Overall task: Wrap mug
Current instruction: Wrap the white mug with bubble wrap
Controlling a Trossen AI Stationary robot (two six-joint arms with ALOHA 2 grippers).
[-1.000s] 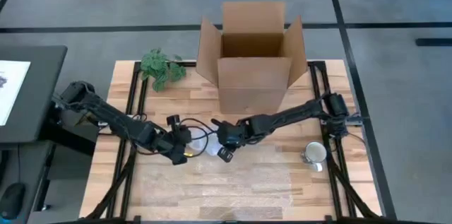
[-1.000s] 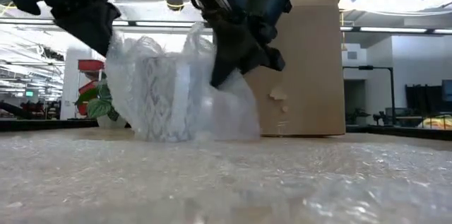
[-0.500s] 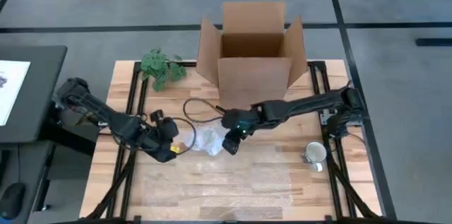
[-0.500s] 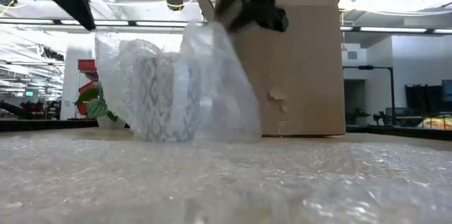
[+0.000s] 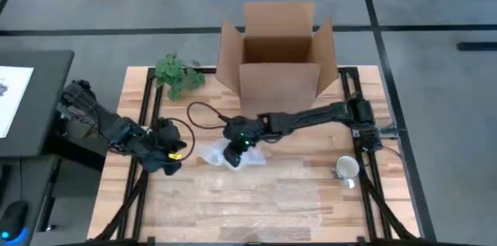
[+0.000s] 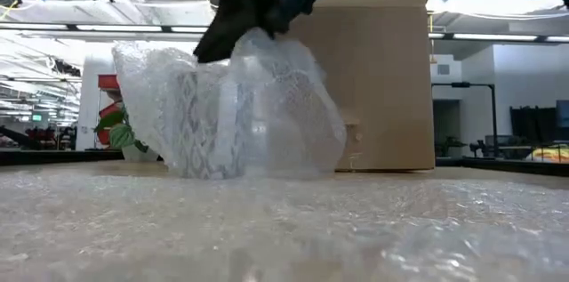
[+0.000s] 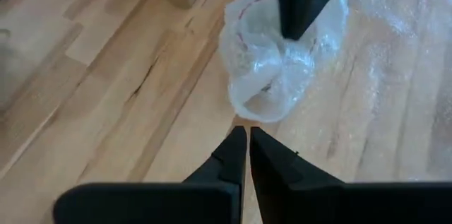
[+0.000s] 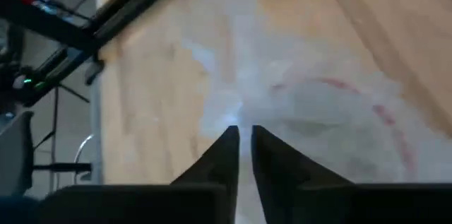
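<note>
The mug (image 6: pixel 206 122), patterned and swaddled in bubble wrap (image 6: pixel 267 113), is standing upright near the middle of the wooden table (image 5: pixel 272 199), just in front of the open cardboard box (image 5: pixel 278 60). The red line of its rim is showing through the plastic from above in both wrist views (image 7: pixel 263 61) (image 8: pixel 332 104).

The right gripper (image 5: pixel 233 153) is reaching across from the right side and is sitting over the bundle, its two fingers (image 8: pixel 227 155) nearly touching, with only a thin slit between them. They are pointing down at a raised fold of the wrap; whether they are pinching it cannot be told for sure.

The left gripper (image 5: pixel 172 155) is hovering just to the left of the bundle, apart from it. Its fingers (image 7: pixel 236 157) are pressed almost together and are holding nothing.

A flat sheet of bubble wrap (image 5: pixel 272 203) is lying on the near half of the table. A second mug (image 5: pixel 345 169), silvery, is standing at the right edge. A small green plant (image 5: pixel 177 74) is sitting at the far left corner.
</note>
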